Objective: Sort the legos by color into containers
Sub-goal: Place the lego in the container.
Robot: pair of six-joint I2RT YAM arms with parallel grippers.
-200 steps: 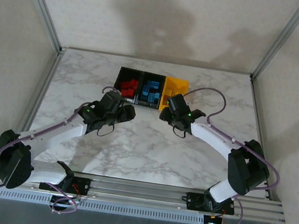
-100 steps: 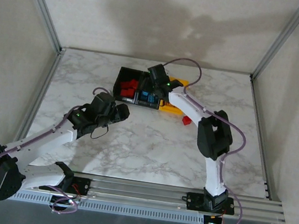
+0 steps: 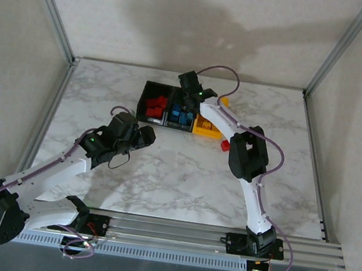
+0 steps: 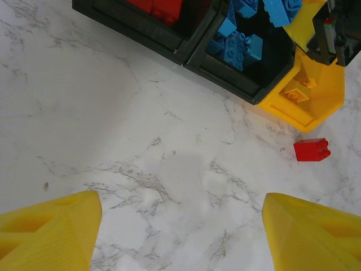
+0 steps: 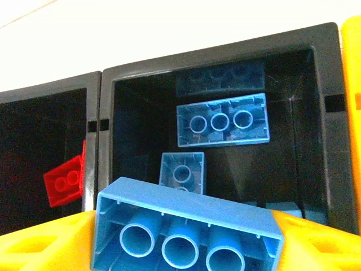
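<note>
Three bins stand in a row at the far side of the bench (image 3: 105,98). The middle bin (image 3: 179,127) is black and holds a heap of blue bricks (image 3: 181,113). Touching its left side is a second black bin (image 3: 148,94) with red bricks (image 3: 155,105) in it, and touching its right side is the yellow bin (image 3: 207,131).

The right gripper (image 3: 187,101) hangs directly over the middle bin, its arm reaching in from the right across the yellow bin. In the right wrist view a blue brick (image 5: 186,226) lies crosswise between the yellow fingers (image 5: 34,248), hollow underside to the camera, with a finger at each end. I cannot tell whether the fingers are pressing on it or merely flanking it. Below it, inside the middle bin (image 5: 214,59), two more blue bricks (image 5: 223,119) lie underside up. One red brick (image 5: 65,180) shows in the bin to its left (image 5: 45,96).

The left gripper (image 3: 147,135) hovers on the near-left of the middle bin, apart from it. In the left wrist view the left gripper (image 4: 180,203) has its fingers spread wide with only bare marble between them.

A loose red brick (image 3: 225,145) lies on the bench to the near-right of the middle bin, just past the yellow bin's near corner. The left wrist view shows the same brick (image 4: 312,150) close to that yellow corner (image 4: 307,113) but not touching it.
</note>
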